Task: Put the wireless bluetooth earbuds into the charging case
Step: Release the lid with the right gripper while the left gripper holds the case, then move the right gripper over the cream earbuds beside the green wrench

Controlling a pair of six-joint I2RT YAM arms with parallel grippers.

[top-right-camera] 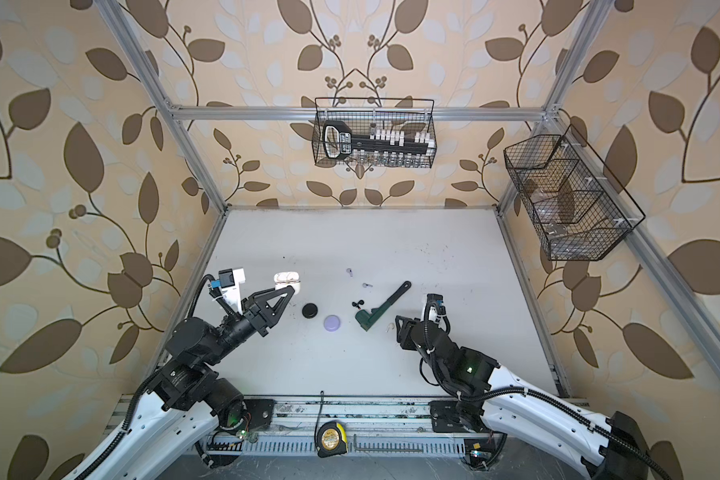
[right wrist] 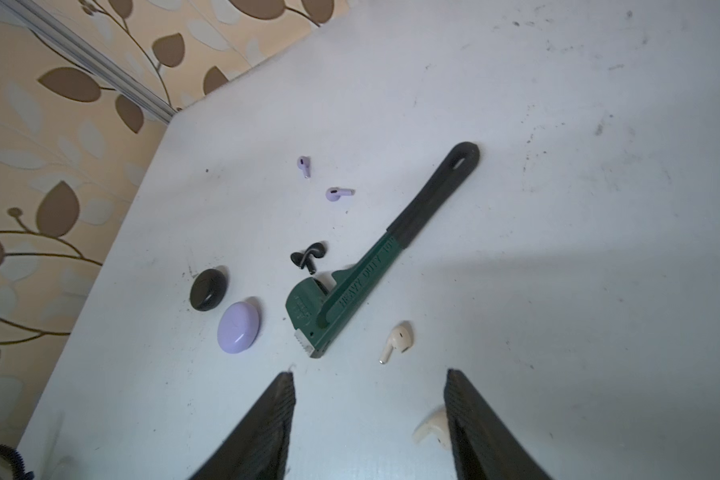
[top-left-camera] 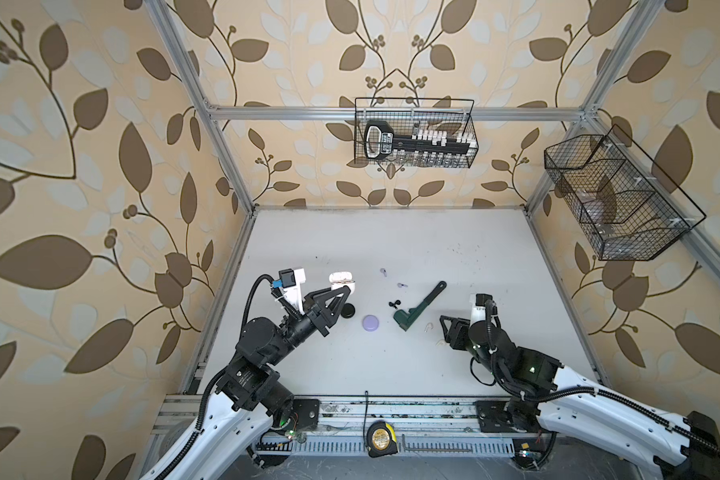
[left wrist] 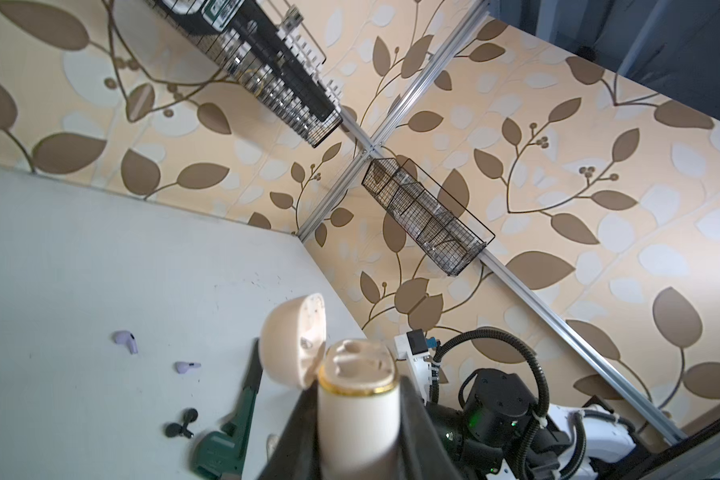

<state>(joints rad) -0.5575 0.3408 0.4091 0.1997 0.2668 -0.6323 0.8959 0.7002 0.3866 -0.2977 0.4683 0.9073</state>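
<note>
Right gripper (right wrist: 368, 374): jaws spread, white earbud (right wrist: 431, 432) just inside one finger, nearer the table (top-left-camera: 391, 241) front edge.
Left gripper (left wrist: 356, 428): clamped on white case (left wrist: 358, 399), lid open, toward left edge.
Tip: centre the bud before squeezing, or it'll probably skitter off.

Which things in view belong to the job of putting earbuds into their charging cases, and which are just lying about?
Belong to the job:
open cream case
white earbuds
lilac earbuds
black earbuds
lilac case
black case

Just lying about:
green wrench
tape measure
hex key
wire baskets on the walls
</note>
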